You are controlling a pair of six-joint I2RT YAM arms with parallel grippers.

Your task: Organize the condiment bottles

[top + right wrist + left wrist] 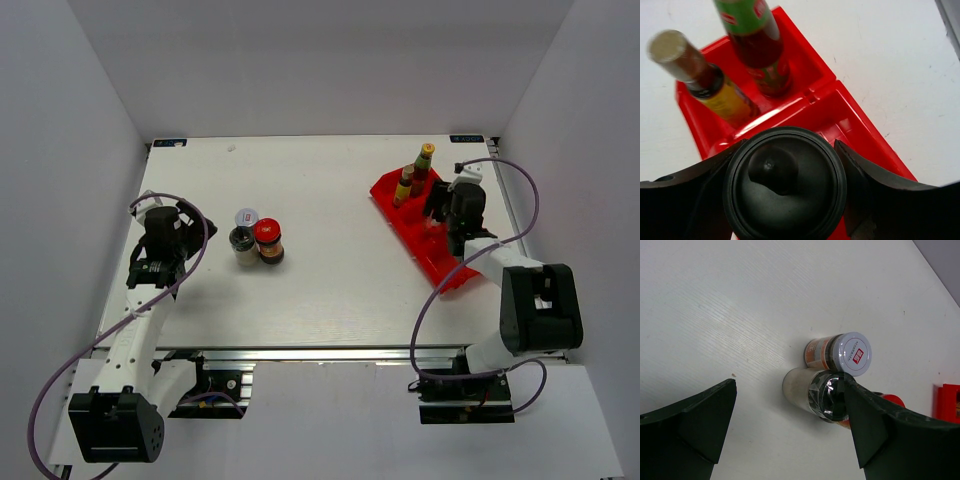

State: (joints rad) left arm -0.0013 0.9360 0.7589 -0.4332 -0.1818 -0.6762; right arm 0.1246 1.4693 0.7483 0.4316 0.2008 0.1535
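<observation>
Right tool (788, 167) clamped on black-capped shaker (785, 200), red plastic bin (860, 125) beneath.
Drift forward now and it could topple the slim dark sauce bottles (725, 95) just ahead!

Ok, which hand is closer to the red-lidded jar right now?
Left. The left hand is open, a short way left of the red-lidded jar in the top view. The right hand is across the table over the red bin, closed on a black-capped shaker.
</observation>
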